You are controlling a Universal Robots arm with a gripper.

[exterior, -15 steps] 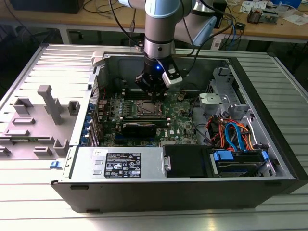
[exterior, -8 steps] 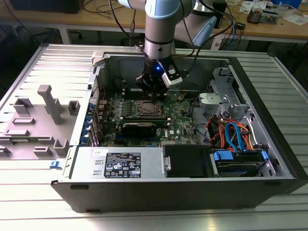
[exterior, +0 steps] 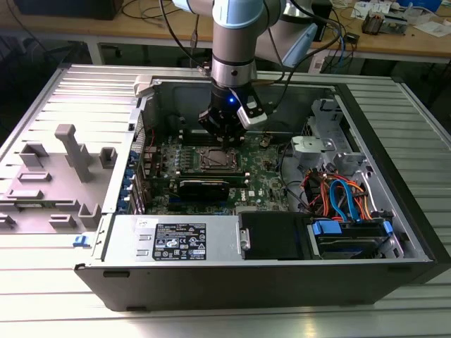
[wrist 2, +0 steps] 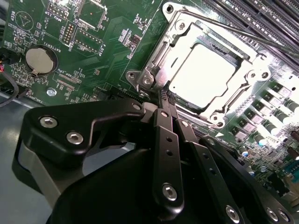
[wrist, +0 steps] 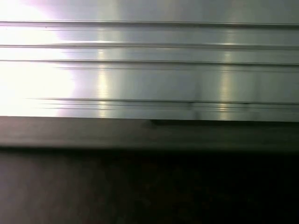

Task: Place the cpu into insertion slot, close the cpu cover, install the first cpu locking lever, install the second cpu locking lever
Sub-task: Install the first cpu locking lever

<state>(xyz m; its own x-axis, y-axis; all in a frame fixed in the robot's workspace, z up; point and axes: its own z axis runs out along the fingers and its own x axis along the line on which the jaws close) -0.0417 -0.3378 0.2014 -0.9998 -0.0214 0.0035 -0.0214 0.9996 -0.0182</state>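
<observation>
Black gripper [wrist 2: 164, 100] links take up the near part of the second wrist view, and the two fingers [wrist 2: 161, 135] run side by side with their tips pressed together, holding nothing. The tips end just beside one corner of the cpu cover [wrist 2: 243, 56], at the silvery rim by a corner screw; whether they touch the metal I cannot tell.

The cover lies flat over the insertion slot [wrist 2: 152, 60], and the cpu [wrist 2: 203, 74] sits inside it, its bright metal top showing through the open middle of the frame. A thin lever [wrist 2: 233, 28] runs along the far side of the socket. On the green motherboard [wrist 2: 117, 32], well apart from the socket, a round coin battery [wrist 2: 39, 59] sits near the board's edge.

In the exterior view the arm [exterior: 232, 42] reaches straight down into the open computer case [exterior: 394, 176], with the gripper [exterior: 224, 134] just above the socket [exterior: 216, 159] near the middle of the board. Along the case's near edge lie a grey power supply [exterior: 176, 239] and a black drive box [exterior: 271, 236]; coloured cables [exterior: 338, 193] bunch toward the exterior view's right. Grey ribbed metal [wrist: 149, 70] crosses the first wrist view.
</observation>
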